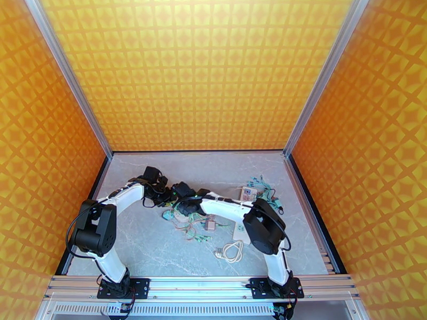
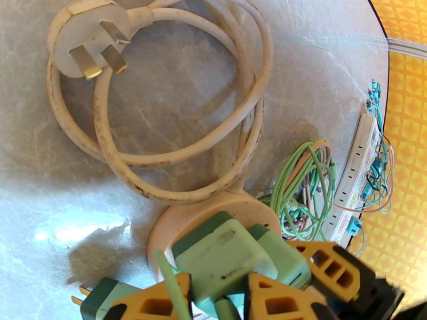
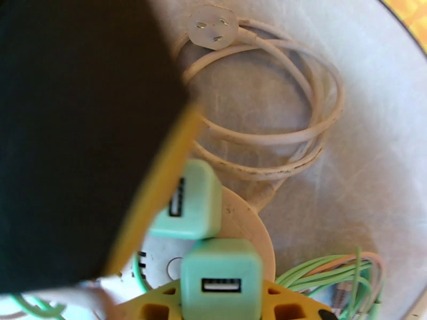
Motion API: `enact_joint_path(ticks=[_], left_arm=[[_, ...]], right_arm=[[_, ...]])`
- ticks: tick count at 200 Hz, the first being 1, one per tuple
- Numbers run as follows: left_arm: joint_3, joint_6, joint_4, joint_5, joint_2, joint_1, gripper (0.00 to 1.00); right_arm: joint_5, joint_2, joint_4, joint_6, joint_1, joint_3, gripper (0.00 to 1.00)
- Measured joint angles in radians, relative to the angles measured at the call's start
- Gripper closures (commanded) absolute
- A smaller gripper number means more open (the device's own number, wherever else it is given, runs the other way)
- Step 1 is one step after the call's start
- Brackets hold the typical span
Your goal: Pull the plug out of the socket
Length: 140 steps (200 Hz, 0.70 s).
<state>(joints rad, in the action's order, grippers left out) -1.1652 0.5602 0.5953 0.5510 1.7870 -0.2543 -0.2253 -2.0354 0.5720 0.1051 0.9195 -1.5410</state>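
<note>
Marble tabletop (image 2: 320, 76), plug (image 2: 224, 260) inside left pincer (image 2: 216, 297)

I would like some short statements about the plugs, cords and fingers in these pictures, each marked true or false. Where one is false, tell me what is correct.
1. The three-pin plug of the white cord lies free on the table, pins up. True.
2. The white cord is stretched out straight. False: it lies coiled in loops.
3. The right fingers are closed on a green charger whose USB port faces the wrist camera. True.
4. Nothing green is near the round white socket. False: the held charger and a second green charger are at its face.
5. The long white power strip touches the round socket. False: it lies apart, by the orange wall.
</note>
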Motion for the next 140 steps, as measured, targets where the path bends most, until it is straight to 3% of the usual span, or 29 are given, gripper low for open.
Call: enact_joint_path(ticks=[67, 140], left_arm=[[0.0, 0.0, -0.008, -0.008, 0.0, -0.003, 0.75], [0.0, 0.0, -0.068, -0.039, 0.006, -0.03, 0.76]], right_arm=[[0.024, 0.002, 0.0, 0.013, -0.016, 0.0, 0.91], [0.404, 0.033, -0.066, 0.113, -0.208, 0.062, 0.91]])
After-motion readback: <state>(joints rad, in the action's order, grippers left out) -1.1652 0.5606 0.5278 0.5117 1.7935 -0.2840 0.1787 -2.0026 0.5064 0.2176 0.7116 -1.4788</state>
